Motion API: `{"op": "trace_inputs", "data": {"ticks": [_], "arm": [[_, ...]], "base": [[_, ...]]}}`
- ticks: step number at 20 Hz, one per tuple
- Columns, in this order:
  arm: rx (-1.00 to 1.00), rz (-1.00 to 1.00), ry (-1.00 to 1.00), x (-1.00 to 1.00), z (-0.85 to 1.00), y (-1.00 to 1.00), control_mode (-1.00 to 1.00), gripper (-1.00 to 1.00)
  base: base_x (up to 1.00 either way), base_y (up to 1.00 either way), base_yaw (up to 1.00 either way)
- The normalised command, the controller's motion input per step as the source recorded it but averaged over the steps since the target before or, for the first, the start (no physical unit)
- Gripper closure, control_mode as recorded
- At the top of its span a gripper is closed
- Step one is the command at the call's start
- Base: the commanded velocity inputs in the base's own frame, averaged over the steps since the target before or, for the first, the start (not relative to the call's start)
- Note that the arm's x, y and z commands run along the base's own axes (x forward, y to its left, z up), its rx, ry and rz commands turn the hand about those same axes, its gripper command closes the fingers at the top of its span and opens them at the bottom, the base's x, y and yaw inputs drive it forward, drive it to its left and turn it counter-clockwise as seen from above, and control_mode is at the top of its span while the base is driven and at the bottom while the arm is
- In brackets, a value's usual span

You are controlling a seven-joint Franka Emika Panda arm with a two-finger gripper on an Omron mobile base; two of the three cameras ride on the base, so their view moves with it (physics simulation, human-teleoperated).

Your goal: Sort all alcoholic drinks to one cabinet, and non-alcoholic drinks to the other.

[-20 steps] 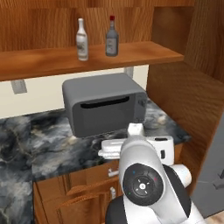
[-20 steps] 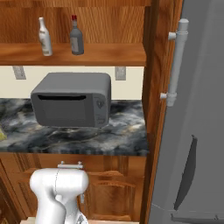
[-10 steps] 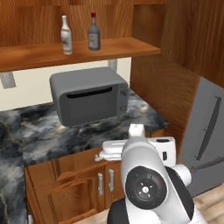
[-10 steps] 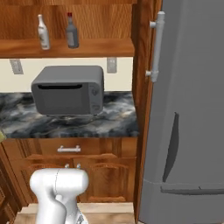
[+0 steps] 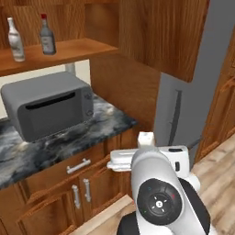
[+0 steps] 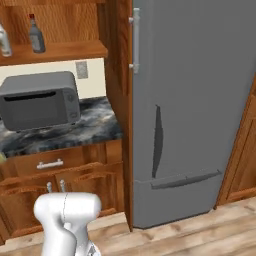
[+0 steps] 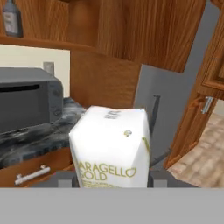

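The gripper (image 7: 111,186) apparently clasped the cream carton (image 7: 111,146), carrying it apart from the shelved bottles (image 5: 47,35).

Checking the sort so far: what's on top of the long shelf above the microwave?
Two bottles stand on the shelf board: the slim white bottle and the dark red-capped bottle. The shelf's left end is cut off by the frame.

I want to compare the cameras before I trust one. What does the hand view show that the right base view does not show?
Hand view alone: the cream carton with gold lettering, close in front of the lens and seemingly held in the pincer.

Right base view alone: the whole grey fridge, its two doors, and the white long-necked bottle at the picture's edge.

Both: the grey microwave, the dark marble counter, and the red-capped bottle on the wooden shelf.
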Motion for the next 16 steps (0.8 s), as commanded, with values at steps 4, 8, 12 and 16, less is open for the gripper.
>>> {"op": "trace_inputs", "data": {"ticks": [4,8,12,16], "arm": [[0.0,0.0,0.0,0.0,0.0,0.0,1.0,1.0],[0.0,0.0,0.0,0.0,0.0,0.0,1.0,1.0],[0.0,0.0,0.0,0.0,0.0,0.0,1.0,1.0],[0.0,0.0,0.0,0.0,0.0,0.0,1.0,1.0]], "base": [[-0.48,-0.05,-0.5],[-0.36,-0.27,-0.46],[-0.22,-0.43,-0.47],[-0.15,-0.46,-0.42]]}}
